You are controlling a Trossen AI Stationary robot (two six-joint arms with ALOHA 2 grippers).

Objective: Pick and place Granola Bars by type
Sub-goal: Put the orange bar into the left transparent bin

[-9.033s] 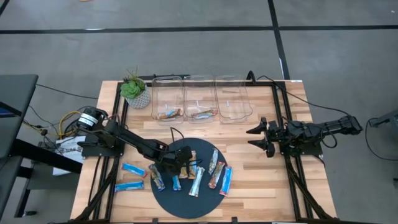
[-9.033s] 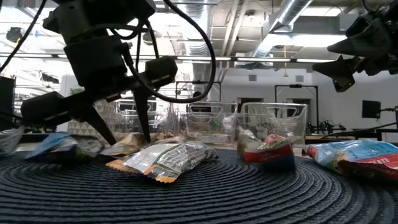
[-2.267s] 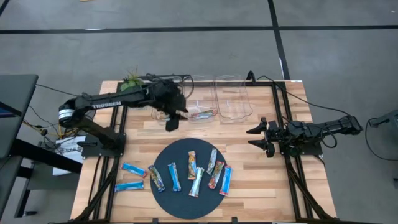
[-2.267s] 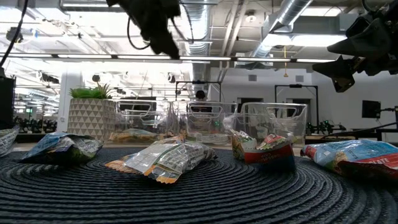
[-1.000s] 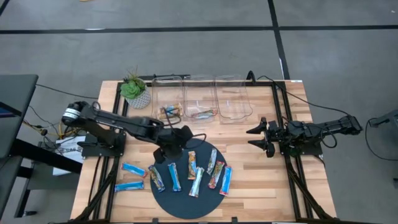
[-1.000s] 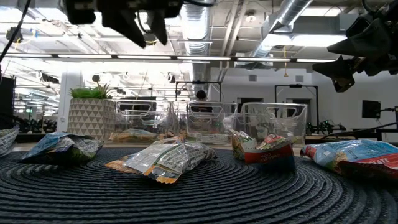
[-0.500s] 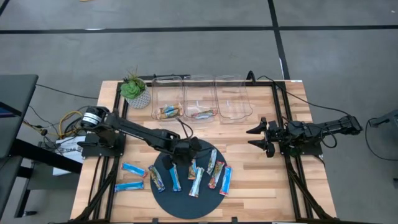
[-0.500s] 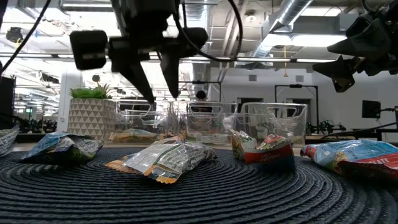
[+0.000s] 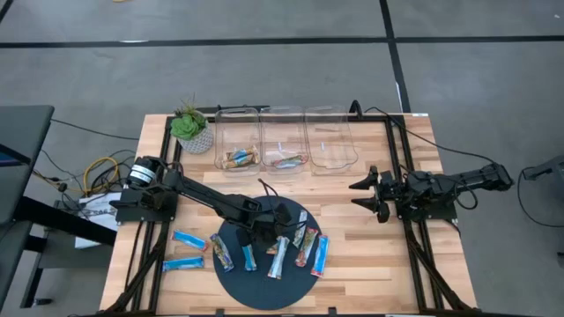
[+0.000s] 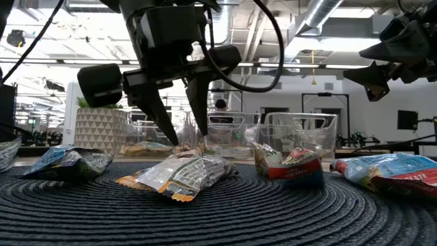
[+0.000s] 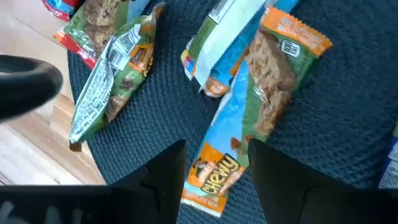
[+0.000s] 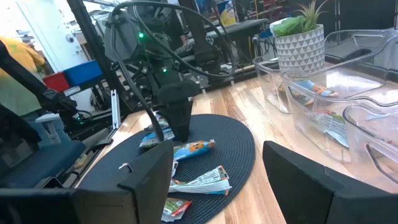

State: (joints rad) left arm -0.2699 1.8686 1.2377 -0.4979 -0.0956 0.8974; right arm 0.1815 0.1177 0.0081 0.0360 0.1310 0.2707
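Granola Bars [image 9: 280, 246] are spread on the round dark mat [image 9: 231, 282]; the left gripper [image 9: 269, 231] is held spread just above them. The right gripper [image 9: 363, 195] is parked spread aside.

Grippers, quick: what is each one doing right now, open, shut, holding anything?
Left gripper: open, empty, fingers either side of a multicoloured granola bar on the dark round mat.
Right gripper: open, empty, waiting at the table's right side.
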